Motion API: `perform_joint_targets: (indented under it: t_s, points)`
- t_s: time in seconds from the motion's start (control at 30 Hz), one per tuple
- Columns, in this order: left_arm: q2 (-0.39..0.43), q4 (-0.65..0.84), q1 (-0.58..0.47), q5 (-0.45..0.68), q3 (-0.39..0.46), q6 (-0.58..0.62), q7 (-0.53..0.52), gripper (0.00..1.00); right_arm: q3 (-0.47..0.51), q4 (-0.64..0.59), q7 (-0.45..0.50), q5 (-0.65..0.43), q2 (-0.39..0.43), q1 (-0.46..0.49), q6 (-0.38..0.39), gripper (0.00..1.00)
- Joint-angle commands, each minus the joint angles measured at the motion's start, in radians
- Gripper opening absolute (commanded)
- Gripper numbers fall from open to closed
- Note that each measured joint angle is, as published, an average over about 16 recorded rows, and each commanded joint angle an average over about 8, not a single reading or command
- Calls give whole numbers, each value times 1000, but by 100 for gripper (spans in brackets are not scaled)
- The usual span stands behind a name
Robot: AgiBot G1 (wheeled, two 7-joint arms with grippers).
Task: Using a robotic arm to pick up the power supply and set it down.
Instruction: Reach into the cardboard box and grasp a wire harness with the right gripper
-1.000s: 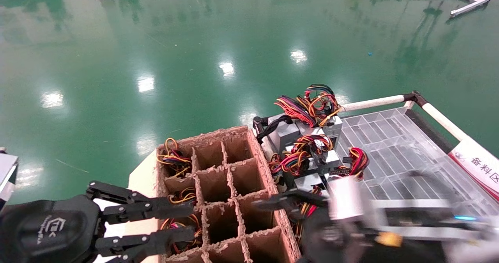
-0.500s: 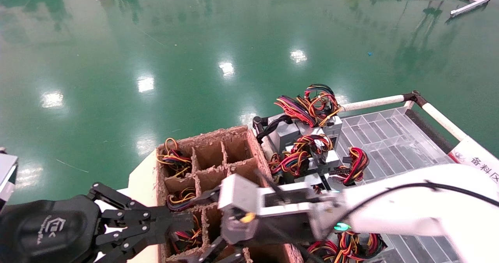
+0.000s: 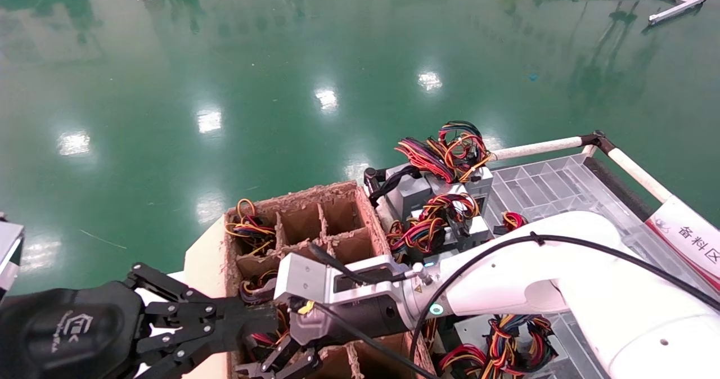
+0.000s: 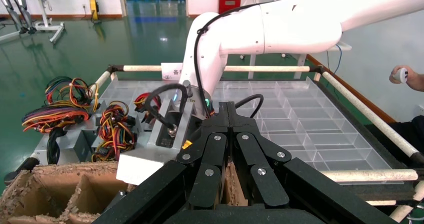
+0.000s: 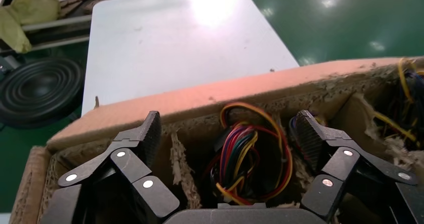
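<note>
The power supply sits deep in a cell of the brown divided cardboard box. Only its looped red, yellow and black wires show; its grey body is hidden. The white robotic arm reaches in from the right across the box. Its right gripper hangs open just above that cell, one finger on each side of the wire loop, touching nothing. In the head view the right gripper is at the box's left edge. My left gripper is shut and empty beside the box's left side.
Several more grey power supplies with wire bundles are stacked right of the box. Behind them a clear divided tray lies on a white-railed cart. A grey table stands beyond the box. Green floor lies all around.
The right arm has swung left from the stacked supplies to over the cardboard box and its gripper has dipped to a cell at the left edge. The left gripper's fingers have come together.
</note>
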Motion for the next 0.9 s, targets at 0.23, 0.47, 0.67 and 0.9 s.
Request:
perform_joint_targets:
  t_s: [0.23,0.47,0.67,0.9]
  points:
    - [0,0,0,0,0,0,0,100,-51,-40,-15,22,-11,22,12,0]
    - [0,0,0,0,0,0,0,100,-92,-50,-8,47,-9,23,31,0]
    - [0,0,0,0,0,0,0,100,-121,-57,-8,66,-7,24,47,0]
    - [0,0,0,0,0,0,0,100,-148,-66,-9,83,-4,27,58,0]
